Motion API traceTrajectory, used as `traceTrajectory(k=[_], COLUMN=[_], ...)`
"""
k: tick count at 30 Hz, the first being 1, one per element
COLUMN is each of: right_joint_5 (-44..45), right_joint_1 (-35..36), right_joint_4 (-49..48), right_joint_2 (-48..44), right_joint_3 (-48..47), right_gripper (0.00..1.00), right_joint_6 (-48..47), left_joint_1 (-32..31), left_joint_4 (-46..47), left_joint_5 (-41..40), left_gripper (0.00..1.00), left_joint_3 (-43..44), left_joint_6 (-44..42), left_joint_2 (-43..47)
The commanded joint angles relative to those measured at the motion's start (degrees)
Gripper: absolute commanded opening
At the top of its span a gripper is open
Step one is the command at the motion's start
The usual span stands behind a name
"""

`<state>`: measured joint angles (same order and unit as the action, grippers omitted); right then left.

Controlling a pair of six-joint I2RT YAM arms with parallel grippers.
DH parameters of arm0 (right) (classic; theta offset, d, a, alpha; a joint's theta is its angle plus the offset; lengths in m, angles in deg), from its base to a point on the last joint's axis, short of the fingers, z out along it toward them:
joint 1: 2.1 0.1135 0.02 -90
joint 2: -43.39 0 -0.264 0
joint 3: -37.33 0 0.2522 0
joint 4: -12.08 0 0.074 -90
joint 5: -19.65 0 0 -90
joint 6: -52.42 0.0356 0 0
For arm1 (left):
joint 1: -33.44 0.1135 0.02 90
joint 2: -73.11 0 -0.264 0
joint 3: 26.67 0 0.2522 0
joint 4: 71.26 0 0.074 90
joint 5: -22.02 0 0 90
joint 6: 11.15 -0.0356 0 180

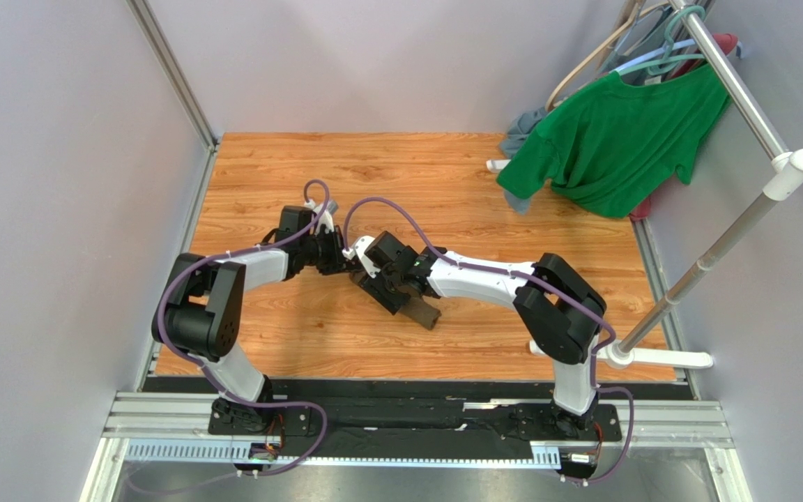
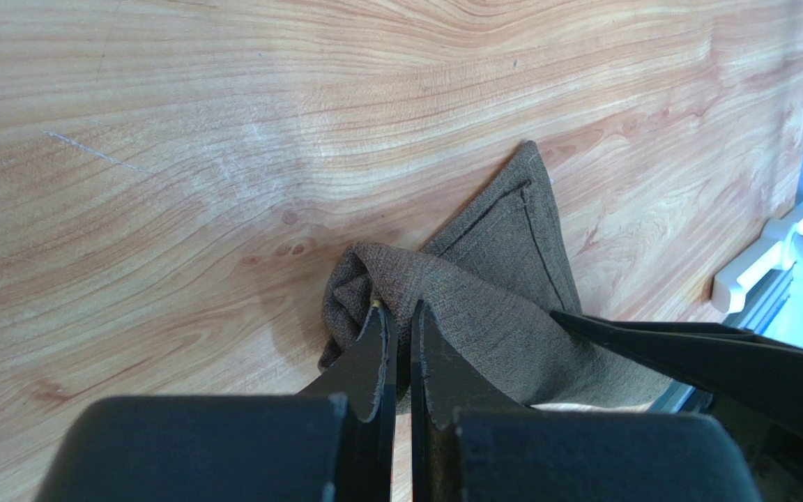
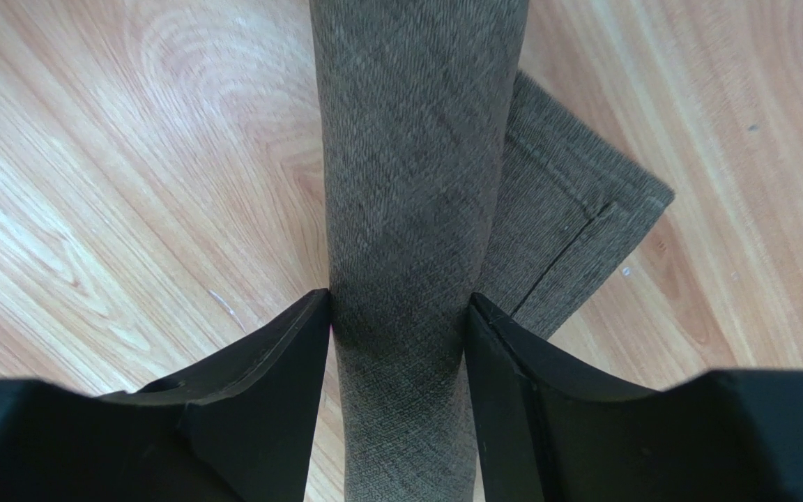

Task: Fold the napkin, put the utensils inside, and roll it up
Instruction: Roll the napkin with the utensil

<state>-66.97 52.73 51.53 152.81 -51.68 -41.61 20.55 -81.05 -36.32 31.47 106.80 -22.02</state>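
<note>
The dark olive-brown napkin lies as a rolled bundle on the wooden table, between both arms. My right gripper straddles the roll, and in the right wrist view its fingers press both sides of the napkin, and the right gripper is still closing on it. A hemmed flap sticks out to the right beneath the roll. My left gripper is shut, and in the left wrist view its tips rest against the bunched end of the napkin. The utensils are hidden.
A bright green T-shirt hangs from a clothes rack pole at the back right, with a grey-blue garment behind it. The rack's white foot rests at the table's right front edge. Grey walls enclose the table.
</note>
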Motion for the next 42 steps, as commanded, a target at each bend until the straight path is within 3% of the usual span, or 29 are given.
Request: traceTrajectory(k=[1, 6, 9, 10, 13, 21, 30, 38, 41, 42], right_joint_5=[0.7, 0.1, -4.5, -6.2, -13.7, -32.5, -43.5, -46.0, -45.7, -45.3], right_joint_1=[0.0, -0.2, -1.6, -2.4, -5.3, -10.7, -14.1, -15.9, -16.1, -16.1], right_joint_4=[-2.9, -1.7, -1.2, -1.3, -2.2, -2.8, -3.0, -2.7, -2.5, -2.3], right_joint_2=[0.3, 2.4, 2.9, 2.6, 2.4, 5.3, 9.4, 12.2, 12.3, 12.2], right_joint_3=[1.7, 1.8, 2.5, 2.8, 4.0, 3.3, 1.0, -0.8, -1.1, -1.3], right_gripper=[0.52, 0.37, 0.28, 0.27, 0.24, 0.22, 0.22, 0.22, 0.24, 0.25], right_joint_6=[-1.1, -0.4, 0.9, 1.3, 2.8, 3.7, 5.2, 5.3, 5.4, 5.4], left_joint_1=[-0.2, -0.2, -0.1, -0.1, -0.1, -0.2, -0.1, -0.1, -0.1, -0.1], left_joint_4=[-1.6, -1.2, -1.0, -1.1, -1.4, 1.4, 6.0, 7.4, 6.7, 6.2], left_joint_5=[-0.3, 0.8, -0.2, -1.4, -4.6, -10.2, -6.0, -3.6, -3.4, -3.1], left_gripper=[0.00, 0.00, 0.29, 0.46, 0.60, 0.63, 0.63, 0.49, 0.40, 0.33], left_joint_3=[1.7, 2.1, 1.9, 1.9, 1.5, -3.8, -6.3, -6.6, -6.5, -6.3], left_joint_6=[-1.3, -0.9, -0.8, -0.8, -1.0, -0.9, -1.2, -1.0, -0.8, -0.9], left_joint_2=[-1.0, -0.8, 1.0, 2.7, 6.1, 12.4, 10.2, 7.5, 5.8, 4.8])
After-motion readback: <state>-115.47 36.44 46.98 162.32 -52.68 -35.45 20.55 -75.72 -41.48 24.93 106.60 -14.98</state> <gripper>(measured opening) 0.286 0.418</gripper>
